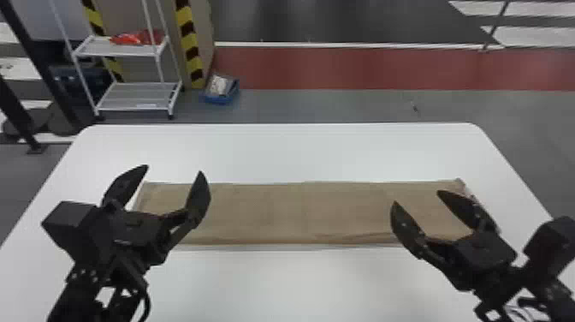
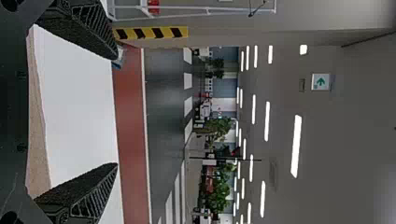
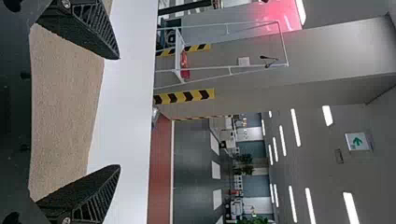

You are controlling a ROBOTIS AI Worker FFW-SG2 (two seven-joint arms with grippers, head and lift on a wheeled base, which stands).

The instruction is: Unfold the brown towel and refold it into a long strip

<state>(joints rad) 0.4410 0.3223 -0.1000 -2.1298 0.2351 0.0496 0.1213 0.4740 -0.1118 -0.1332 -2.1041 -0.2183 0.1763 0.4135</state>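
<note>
Left gripper [image 1: 174,170]: above the left end of the brown towel [image 1: 299,210]; jaws wide apart, nothing between them. Right gripper [image 1: 416,198]: above the towel's right end; jaws likewise well apart, empty. Towel: flat, folded into a long strip running left to right; edge nearest the robot slightly rippled, layers visible there. White table [image 1: 299,150]: under the towel, bare surface extending beyond the towel's far edge. Past the towel and table, on the floor to the far left: blue bin [image 1: 220,100], with a white wire rack [image 1: 137,107] farther left; red item [image 1: 132,38] on the rack's upper shelf. Yellow-and-black striping [image 1: 188,43] beside the rack, also beyond the towel. Red floor band [image 1: 363,68] crosses behind the towel; dark floor [image 1: 342,21] farther off.
</note>
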